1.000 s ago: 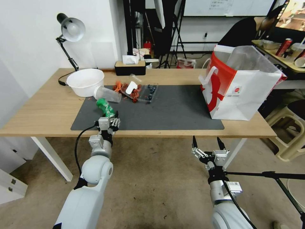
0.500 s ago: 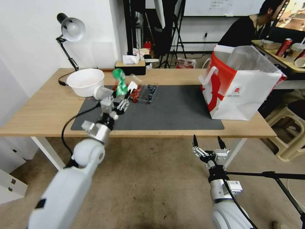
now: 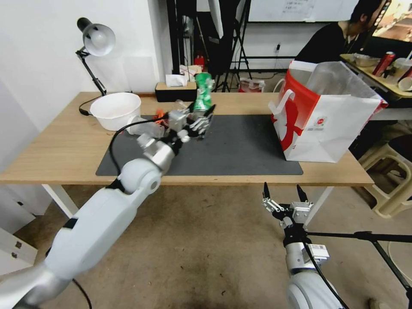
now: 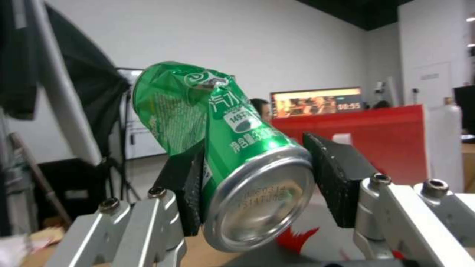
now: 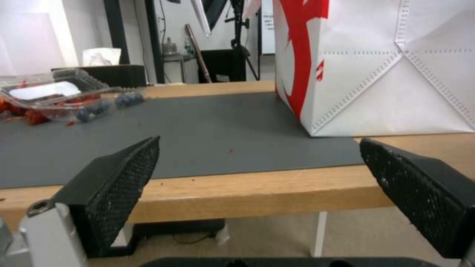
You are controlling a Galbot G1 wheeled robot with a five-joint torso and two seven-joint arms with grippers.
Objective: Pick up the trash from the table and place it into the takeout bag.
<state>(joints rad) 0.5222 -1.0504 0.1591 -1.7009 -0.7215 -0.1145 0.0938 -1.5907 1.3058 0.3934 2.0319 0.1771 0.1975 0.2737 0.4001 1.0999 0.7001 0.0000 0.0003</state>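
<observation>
Above the table's (image 3: pixel 51 141) grey mat, my left claw (image 3: pixel 198 122) is gripping the dented green can (image 3: pixel 202 97), takeout bag (image 3: pixel 339 128) waiting well to its right; remaining trash (image 3: pixel 146 126) lying behind it, right claw (image 3: pixel 281 198) idling agape below the table edge.

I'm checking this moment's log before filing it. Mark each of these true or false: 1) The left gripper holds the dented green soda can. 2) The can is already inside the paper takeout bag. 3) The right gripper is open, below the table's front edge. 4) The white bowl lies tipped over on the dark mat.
1) True. The left gripper has its fingers clamped on the dented green soda can.
2) False. The can is held above the long light-wood table, left of the white-and-red paper takeout bag.
3) True. The right gripper is open with nothing between its fingers.
4) False. The round white bowl stands upright on the wood beside the large dark grey mat.
</observation>
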